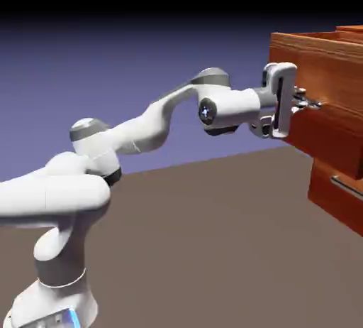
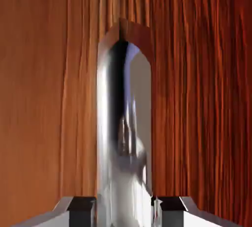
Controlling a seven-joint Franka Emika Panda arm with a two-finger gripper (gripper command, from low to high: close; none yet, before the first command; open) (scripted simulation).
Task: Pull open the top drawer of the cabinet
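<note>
Top drawer (image 1: pixel 322 71): pulled out of cabinet (image 1: pixel 340 177); contents hidden.
Handle (image 2: pixel 123 137): between fingers.
Gripper (image 1: pixel 306 101): fingers (image 2: pixel 81 206) flanking handle, grip unclear.

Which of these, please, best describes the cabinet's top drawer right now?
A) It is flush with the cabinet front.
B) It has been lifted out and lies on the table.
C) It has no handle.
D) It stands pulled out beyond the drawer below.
D: in the exterior view the top drawer juts out toward the arm past the lower drawer, its open top showing, with the hand at its front.
</note>
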